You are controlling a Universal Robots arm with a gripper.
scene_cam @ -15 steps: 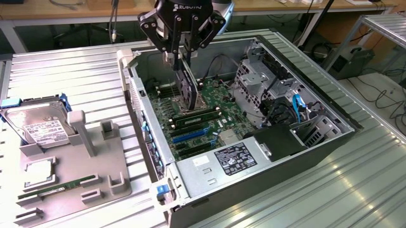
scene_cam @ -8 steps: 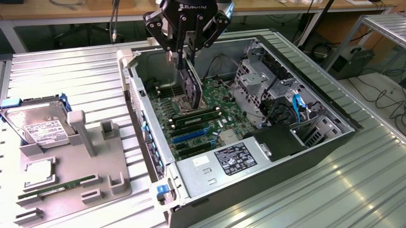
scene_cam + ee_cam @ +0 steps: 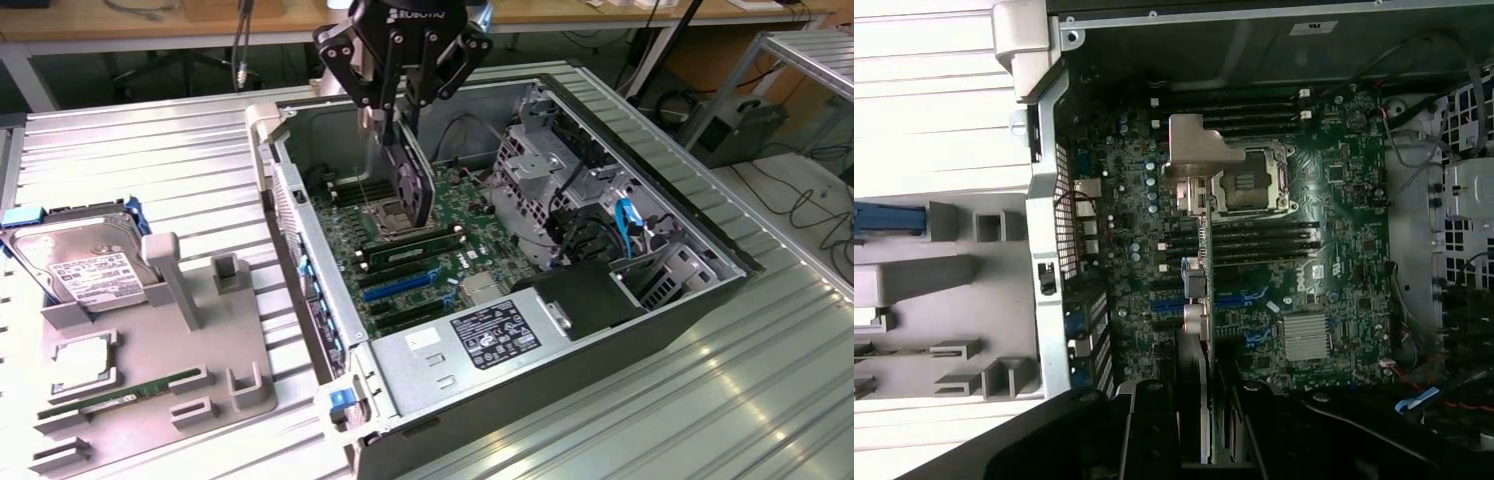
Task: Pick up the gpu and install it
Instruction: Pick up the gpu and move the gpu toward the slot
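- Exterior view: my claw (image 3: pixel 396 112) pinches the gpu (image 3: pixel 412 185) by its upper edge, and the card hangs upright over the motherboard (image 3: pixel 447 262).
- Wrist view: the card is edge-on, silver bracket (image 3: pixel 1194 150) leading. I judge it light, stiff and fragile, so I would grip the board edge, not the fan.

White "ROBOTIQ" lettering (image 3: pixel 416 16) above the jaws (partly cropped), power supply label (image 3: pixel 494 335) illegible

Gripper (image 3: pixel 398 102) body cut off by exterior view's top edge. Top end of gpu (image 3: pixel 415 182) hidden inside the grip. Power supply (image 3: pixel 497 335) label print too small to read.
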